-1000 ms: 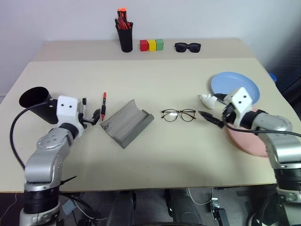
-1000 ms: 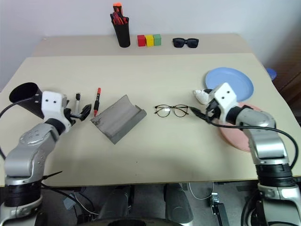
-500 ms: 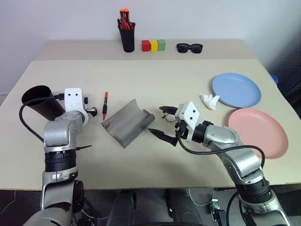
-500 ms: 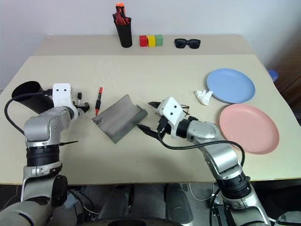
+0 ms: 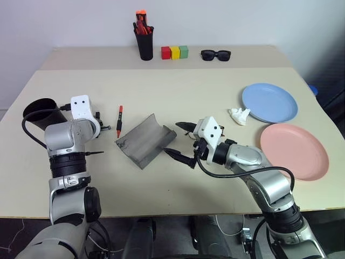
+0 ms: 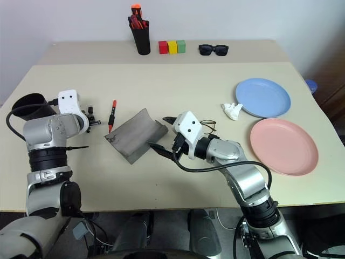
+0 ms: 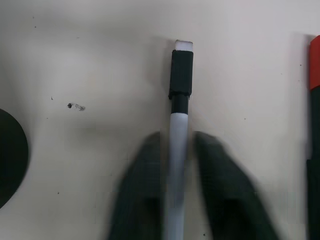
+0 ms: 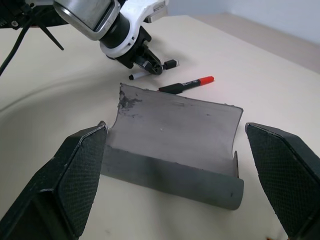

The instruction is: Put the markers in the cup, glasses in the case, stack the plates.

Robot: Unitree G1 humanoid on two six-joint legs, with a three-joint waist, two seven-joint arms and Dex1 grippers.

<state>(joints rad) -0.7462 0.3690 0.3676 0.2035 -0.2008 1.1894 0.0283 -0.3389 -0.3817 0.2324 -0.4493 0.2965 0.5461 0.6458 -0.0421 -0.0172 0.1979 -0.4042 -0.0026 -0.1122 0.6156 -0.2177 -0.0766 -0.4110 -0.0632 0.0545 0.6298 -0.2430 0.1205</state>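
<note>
Left pincer (image 7: 179, 200) pinching white marker (image 7: 179, 145), right pincer (image 8: 175, 175) spread before case (image 8: 175, 145), sunglasses (image 5: 215, 54) behind.

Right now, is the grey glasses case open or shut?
Open. The grey case lies with its curved inner shell facing up and nothing in it; the wire-rimmed glasses are on the table behind the right gripper.

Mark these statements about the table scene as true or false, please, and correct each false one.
1. The left end effector is shut on the white marker. True.
2. The right end effector is shut on the glasses. False: it is open, facing the open grey case.
3. The blue plate lies on the pink plate. False: they lie side by side, not stacked.
4. The red-capped marker lies on the table between the white marker and the case. True.
5. The black cup stands near the left arm. True.
</note>
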